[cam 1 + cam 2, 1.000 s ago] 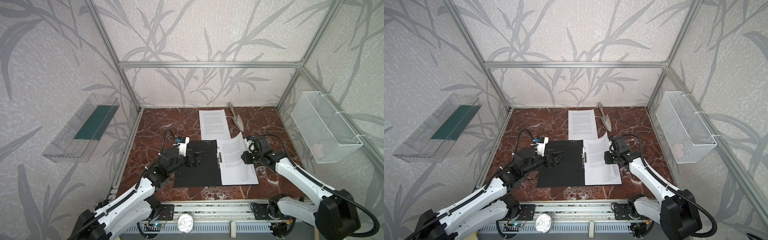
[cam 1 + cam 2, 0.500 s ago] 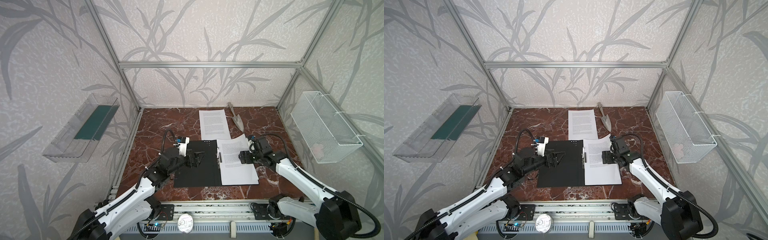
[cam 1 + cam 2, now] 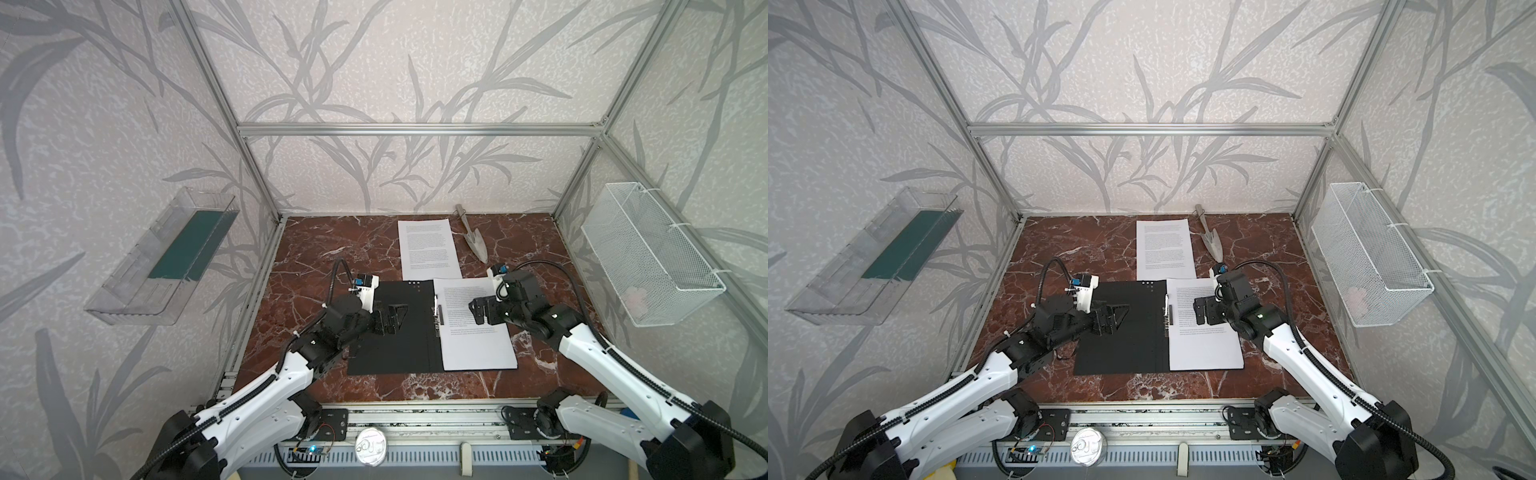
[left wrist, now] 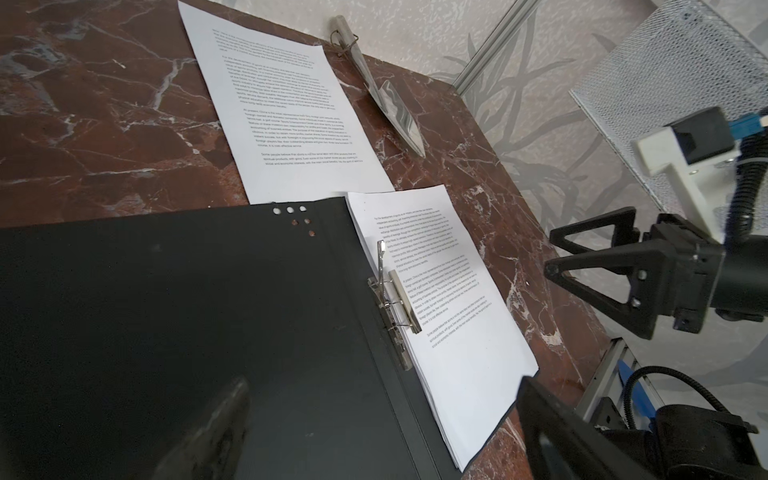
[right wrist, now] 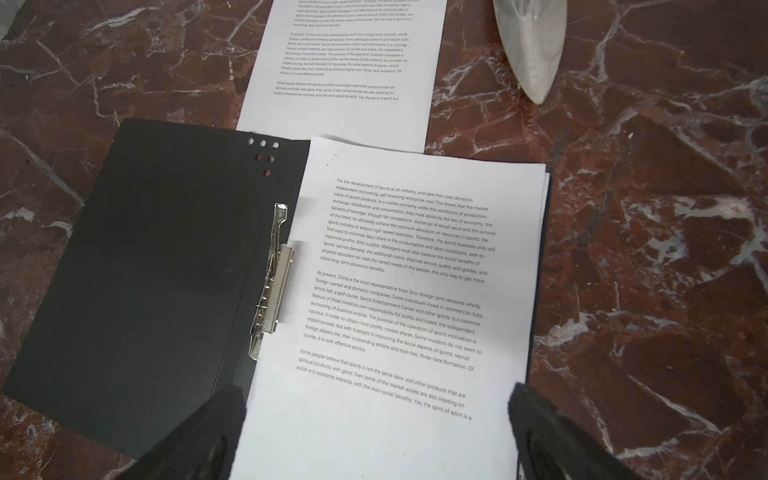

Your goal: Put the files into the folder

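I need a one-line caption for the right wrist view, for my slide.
Open black folder holding printed sheets beside its metal clip; another sheet and a trowel lie beyond.

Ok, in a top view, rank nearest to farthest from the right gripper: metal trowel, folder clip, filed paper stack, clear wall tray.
1. Filed paper stack, directly under the right gripper.
2. Folder clip, just to its left.
3. Metal trowel, toward the back.
4. Clear wall tray, far left.

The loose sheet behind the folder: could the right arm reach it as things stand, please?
Probably yes. The right gripper hovers open above the stack in the folder, and the loose sheet lies flat just beyond, mostly uncovered; the trowel lies beside it, not on it.
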Available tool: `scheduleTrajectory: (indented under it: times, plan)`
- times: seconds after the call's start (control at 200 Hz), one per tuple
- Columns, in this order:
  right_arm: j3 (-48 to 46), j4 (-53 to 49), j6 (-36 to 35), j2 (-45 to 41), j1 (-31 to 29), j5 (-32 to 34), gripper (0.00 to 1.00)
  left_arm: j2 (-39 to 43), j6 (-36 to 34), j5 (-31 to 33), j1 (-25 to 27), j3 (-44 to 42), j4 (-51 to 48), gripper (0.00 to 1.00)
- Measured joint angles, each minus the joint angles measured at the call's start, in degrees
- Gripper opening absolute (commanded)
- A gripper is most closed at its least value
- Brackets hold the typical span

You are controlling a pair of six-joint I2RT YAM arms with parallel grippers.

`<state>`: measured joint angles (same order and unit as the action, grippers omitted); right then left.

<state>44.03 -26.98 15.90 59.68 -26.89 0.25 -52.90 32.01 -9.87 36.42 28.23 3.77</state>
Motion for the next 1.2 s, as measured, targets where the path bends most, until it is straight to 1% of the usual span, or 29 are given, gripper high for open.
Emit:
scheduleTrajectory:
  times: [0.13, 0.23, 0.295, 0.38, 0.54, 0.66, 0.88, 1.045, 1.2]
  plan:
    - [0.00, 1.88, 0.57, 0.74, -0.22, -1.57, 0.99, -2.34, 0.55, 1.79, -0.13, 1.40, -1.90, 0.99]
    - [-0.11, 4.52, 1.25, 1.99, -0.28, -2.73, 0.99, -5.07, 1.29, 1.79, -1.16, 2.34, -1.90, 0.99]
    - [-0.09, 6.75, 1.86, 3.74, -0.31, -3.37, 0.99, -8.31, 2.21, 1.77, -2.32, 3.58, -1.81, 0.99]
    - [0.42, 9.44, 2.80, 7.67, -0.33, -4.04, 0.99, -14.56, 3.13, 1.68, -3.48, 6.95, -2.23, 0.99]
    - [6.88, 12.26, 3.74, 19.71, -0.24, -4.44, 0.99, -29.57, 3.61, -0.76, -5.73, 19.21, -3.69, 0.95]
    - [11.39, 15.96, 4.04, 28.09, 0.85, -5.33, 0.99, -39.19, 2.91, -3.17, -7.65, 28.41, -4.98, 0.92]
    - [18.95, 19.78, 4.52, 42.29, 5.16, -9.11, 0.99, -55.76, 0.35, -9.05, -14.29, 44.98, -9.49, 0.87]
    - [24.94, 19.93, 4.79, 50.31, 6.97, -12.24, 1.00, -66.99, -2.32, -14.78, -17.44, 57.40, -16.11, 0.84]
    - [28.20, 19.78, 5.53, 54.03, 7.74, -14.23, 0.99, -73.53, -5.05, -17.79, -17.49, 65.75, -22.84, 0.84]
